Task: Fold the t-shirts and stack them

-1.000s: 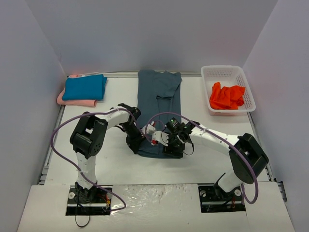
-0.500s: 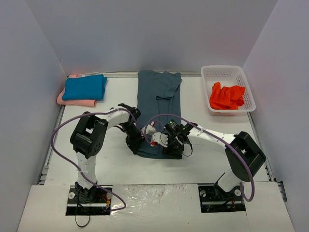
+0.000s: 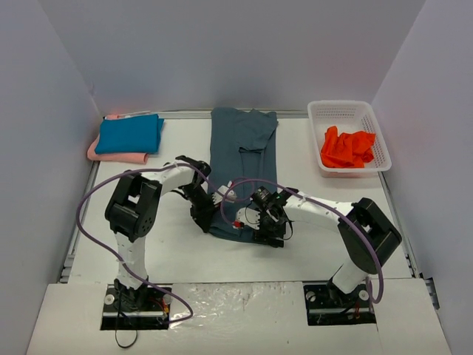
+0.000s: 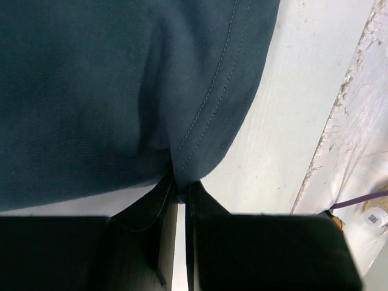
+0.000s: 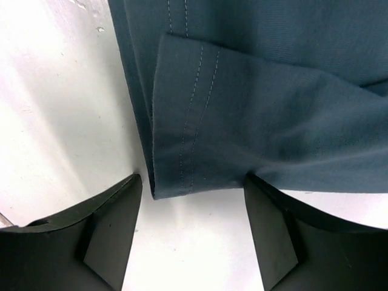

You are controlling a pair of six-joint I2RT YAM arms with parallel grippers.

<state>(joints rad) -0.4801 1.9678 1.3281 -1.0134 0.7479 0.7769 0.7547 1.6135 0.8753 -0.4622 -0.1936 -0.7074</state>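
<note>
Left wrist view: the left claw (image 4: 180, 185) is pinched shut on the near hem corner of the grey shirt (image 4: 91, 91), with only a sliver of cloth between the tips. The right wrist view has the right claw (image 5: 193, 182) spread wide, a finger on either side of the other hem corner. It grips nothing, and the cloth there lies flat on the table (image 5: 54, 121).

From above, the grey shirt is a long narrow strip running away from the arms up the middle, its near end at both claws. The teal shirt (image 3: 129, 134) sits folded on the pink shirt (image 3: 117, 156) at the far left. The orange shirt (image 3: 347, 149) is bunched in the basket (image 3: 316, 140) at the far right.

My worry is that thin left bite, which could slip out on the lift. The right corner is layered, so the claw might catch only the top flap, or scrape the table and shove the cloth. If one side rises alone, the fold would go crooked and the tucked sides could fall open.
</note>
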